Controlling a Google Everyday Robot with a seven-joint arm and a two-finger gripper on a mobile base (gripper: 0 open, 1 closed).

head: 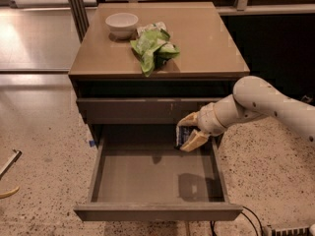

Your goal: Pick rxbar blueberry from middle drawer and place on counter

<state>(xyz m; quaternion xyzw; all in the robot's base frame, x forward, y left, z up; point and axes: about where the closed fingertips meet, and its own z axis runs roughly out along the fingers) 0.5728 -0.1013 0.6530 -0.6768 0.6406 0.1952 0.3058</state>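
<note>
My gripper is shut on the rxbar blueberry, a small dark blue-black bar with pale lettering. It holds the bar in the air above the right rear part of the open middle drawer, whose flat bottom is bare. The pale arm reaches in from the right. The tan-brown counter lies above and behind the gripper.
A white bowl and bright green snack bags sit on the left and middle of the counter. A closed drawer front lies just above the open one. Speckled floor surrounds the cabinet.
</note>
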